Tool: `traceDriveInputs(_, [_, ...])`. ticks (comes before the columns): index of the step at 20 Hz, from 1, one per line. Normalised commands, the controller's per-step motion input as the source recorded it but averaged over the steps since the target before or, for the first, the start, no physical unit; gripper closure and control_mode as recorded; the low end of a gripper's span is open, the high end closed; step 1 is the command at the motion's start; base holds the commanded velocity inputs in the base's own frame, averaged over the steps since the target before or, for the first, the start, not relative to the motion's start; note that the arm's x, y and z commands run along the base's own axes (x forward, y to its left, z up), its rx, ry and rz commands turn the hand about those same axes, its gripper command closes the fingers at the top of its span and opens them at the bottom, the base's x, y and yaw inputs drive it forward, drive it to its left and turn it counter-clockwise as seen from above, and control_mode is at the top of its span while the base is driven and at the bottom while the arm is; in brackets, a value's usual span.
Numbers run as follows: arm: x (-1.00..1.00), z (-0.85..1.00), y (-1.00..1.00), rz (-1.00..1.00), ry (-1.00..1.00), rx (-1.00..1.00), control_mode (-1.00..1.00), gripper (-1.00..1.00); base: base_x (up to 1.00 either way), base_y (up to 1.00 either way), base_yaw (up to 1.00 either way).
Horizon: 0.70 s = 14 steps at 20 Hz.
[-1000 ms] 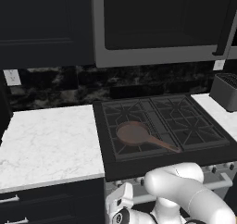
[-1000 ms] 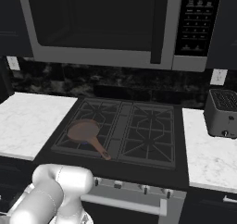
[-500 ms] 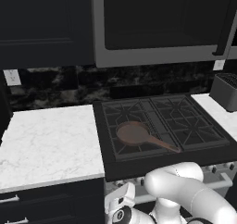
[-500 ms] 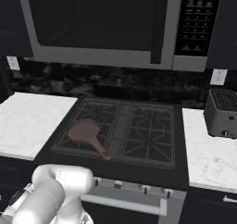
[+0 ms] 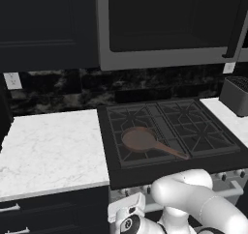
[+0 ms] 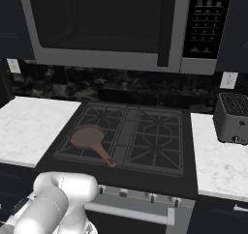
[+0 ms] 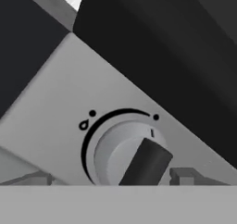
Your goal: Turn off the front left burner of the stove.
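Nothing on the stove has shifted since 1 s ago; the arm stays folded low by its front. Knob sits dead ahead of the gripper, close up, its dark grip bar slanting toward the tick mark on the dial arc. Finger tips straddle the knob's lower part w/ gaps either side, so jaws look wide, not yet closed on it. Front left burner lies above the knob, a pan on it. Panel face around the knob is flat, room to twist.
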Motion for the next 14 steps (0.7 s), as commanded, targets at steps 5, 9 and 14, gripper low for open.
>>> traceDriveInputs(5, [0.0,0.17,-0.07,0.12,0.0,0.35,-1.0,1.0,0.0,0.0,0.0])
traceDriveInputs(9, [0.0,0.22,-0.07,0.11,0.0,0.33,-1.0,1.0,0.0,0.0,0.0])
traceDriveInputs(14, [0.0,0.25,-0.04,0.1,0.0,0.29,-1.0,1.0,0.0,0.0,0.0])
